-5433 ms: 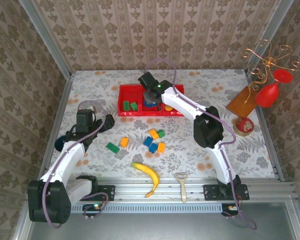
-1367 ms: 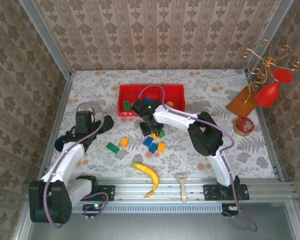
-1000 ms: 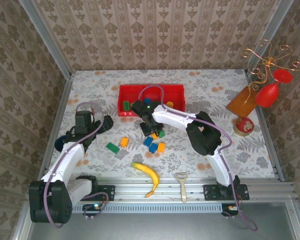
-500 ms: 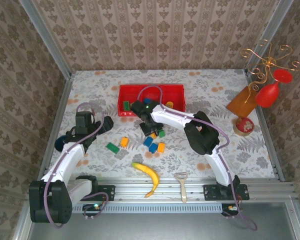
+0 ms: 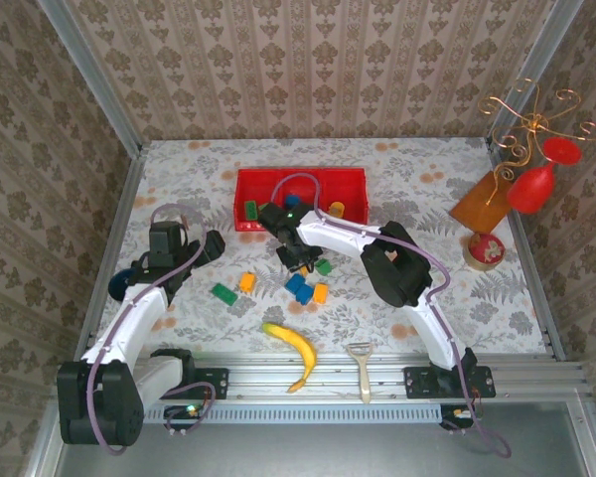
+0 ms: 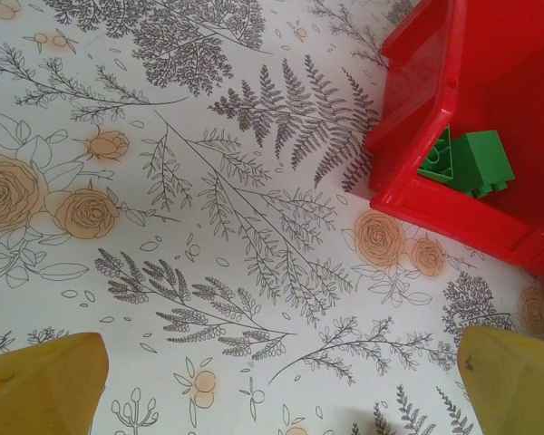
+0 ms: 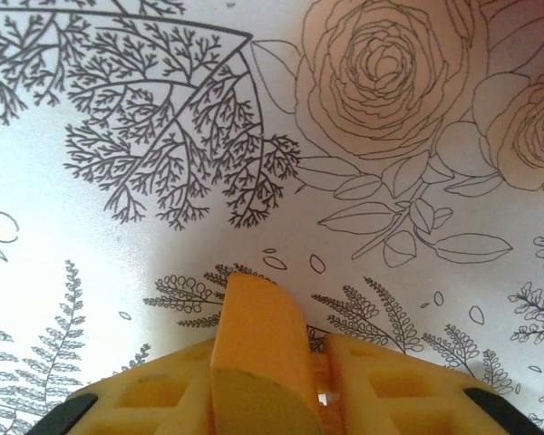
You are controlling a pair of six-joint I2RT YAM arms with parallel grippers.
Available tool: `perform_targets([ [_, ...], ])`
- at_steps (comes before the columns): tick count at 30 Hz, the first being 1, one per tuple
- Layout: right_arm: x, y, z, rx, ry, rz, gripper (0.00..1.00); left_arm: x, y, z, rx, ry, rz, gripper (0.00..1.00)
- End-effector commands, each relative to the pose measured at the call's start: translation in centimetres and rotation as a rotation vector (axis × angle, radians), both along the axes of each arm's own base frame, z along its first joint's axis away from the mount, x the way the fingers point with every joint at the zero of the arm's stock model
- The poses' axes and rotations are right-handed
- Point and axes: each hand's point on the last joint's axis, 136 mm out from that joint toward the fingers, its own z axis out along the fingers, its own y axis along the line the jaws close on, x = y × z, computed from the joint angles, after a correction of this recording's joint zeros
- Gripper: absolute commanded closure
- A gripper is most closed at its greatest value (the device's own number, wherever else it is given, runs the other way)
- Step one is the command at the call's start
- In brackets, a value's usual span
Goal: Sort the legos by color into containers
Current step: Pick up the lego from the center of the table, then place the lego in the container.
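My right gripper (image 5: pixel 298 256) is down among the loose legos in the middle of the table, closing on an orange brick (image 7: pixel 258 335) between its yellow fingers (image 7: pixel 390 390) just over the flowered cloth. Around it lie a green brick (image 5: pixel 324 266), two blue bricks (image 5: pixel 299 289) and an orange brick (image 5: pixel 321 292). Further left are an orange brick (image 5: pixel 246 282) and a green one (image 5: pixel 223 293). The red tray (image 5: pixel 300 177) stands behind, with green bricks (image 5: pixel 250 210) in its left compartment and an orange one (image 5: pixel 336 209) in its right. My left gripper (image 5: pixel 214 243) is open and empty left of the tray (image 6: pixel 453 91).
A yellow banana (image 5: pixel 293 348) and a peeler (image 5: pixel 361 363) lie near the front rail. At the right stand a red goblet (image 5: pixel 536 184) on a wire stand, a wooden block (image 5: pixel 480 202) and a round tin (image 5: pixel 485 250). Metal posts frame the table's sides.
The right arm came from over the tray down to the loose legos, and its jaws are now closing on an orange brick. The left arm has not moved.
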Motion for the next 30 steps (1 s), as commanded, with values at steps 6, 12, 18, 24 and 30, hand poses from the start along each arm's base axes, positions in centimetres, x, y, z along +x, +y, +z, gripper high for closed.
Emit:
perform_targets([
  [6,1.7,-0.8,3.0,-0.012,-0.105,-0.011,0.83,-0.3,0.2,-0.1,-0.01,0.002,0.009,0.0],
  [12,3.0,-2.0,7.9,0.016,-0.246,-0.043,0.86,-0.3,0.2,0.0,-0.012,-0.003,0.006,0.0],
  [18,4.2,-4.7,11.7,0.062,-0.344,-0.115,0.87,-0.3,0.2,0.1,-0.014,-0.008,0.007,0.0],
  [24,6.0,-8.2,13.3,0.08,-0.378,-0.199,0.87,-0.3,0.1,0.1,-0.018,-0.009,0.004,0.0],
  [30,8.0,-10.6,14.0,0.079,-0.406,-0.247,0.87,-0.4,0.2,0.2,-0.018,-0.011,0.008,0.0],
])
